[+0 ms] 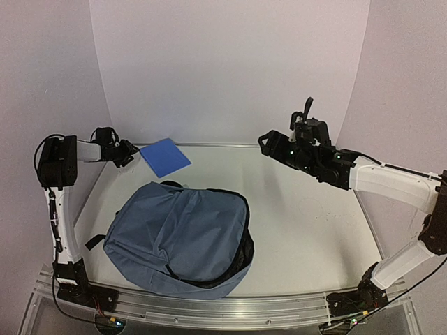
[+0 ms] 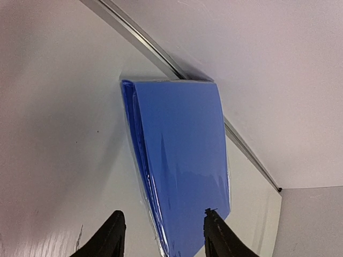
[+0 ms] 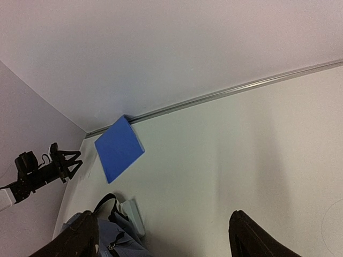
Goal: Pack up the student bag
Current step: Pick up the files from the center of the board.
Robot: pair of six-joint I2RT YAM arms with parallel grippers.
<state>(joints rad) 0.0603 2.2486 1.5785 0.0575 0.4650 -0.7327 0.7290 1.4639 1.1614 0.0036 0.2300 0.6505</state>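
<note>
The student bag (image 1: 181, 237) lies flat on the table's left half, slate blue, with its zipper side facing the near right. Its top and black handle (image 3: 104, 203) show in the right wrist view. A blue book (image 1: 165, 156) lies at the back left by the rail. My left gripper (image 1: 130, 151) is level with the book's left corner. Its fingers stand apart on either side of the near end of the book (image 2: 179, 155), with a gap on the left side. My right gripper (image 1: 269, 143) hangs open over the back right, nothing between its fingers (image 3: 249, 241).
A metal rail (image 3: 230, 91) runs along the table's far edge under the white back wall. A pale flat thing (image 3: 131, 214) lies beside the bag's handle. White side walls close in on both sides.
</note>
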